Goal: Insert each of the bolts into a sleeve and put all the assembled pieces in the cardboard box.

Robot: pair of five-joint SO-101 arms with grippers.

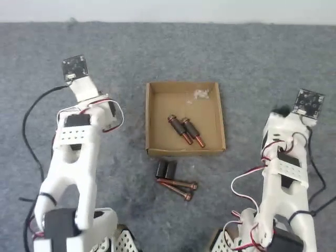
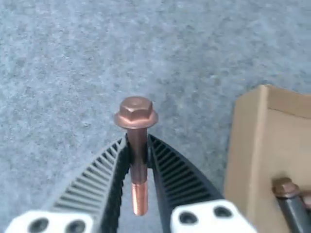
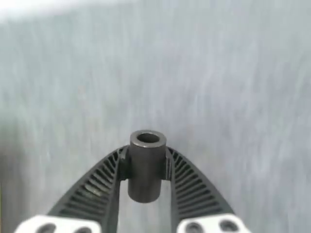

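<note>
- The left claw [image 2: 137, 141] is clamped on the shank of a copper-coloured, hex-headed flange bolt [image 2: 136, 114]. The head points up and the threaded tip sticks out below the ribbed fingers, over the grey carpeted table [image 2: 73, 58] just beside the box.
- The right claw [image 3: 147, 150] grips a dark grey cylindrical metal sleeve [image 3: 146, 167] with its open bore at the outer end. It is on the other side of the box, well apart from the bolt.
- A shallow brown cardboard box [image 1: 185, 151] sits between the two arms, with two assembled pieces [image 1: 187, 130] lying side by side inside it.
- In front of the box, two loose black sleeves [image 1: 166, 169] lie next to two bare copper bolts [image 1: 177, 188].
- The likely trouble is the meeting of the two parts. The bolt's thread sticks out below the claw, so the sleeve has a free end to slide over.
- A slight tilt at the bore could jam the bolt or twist it out of the grip, dropping it among the loose parts below.
</note>
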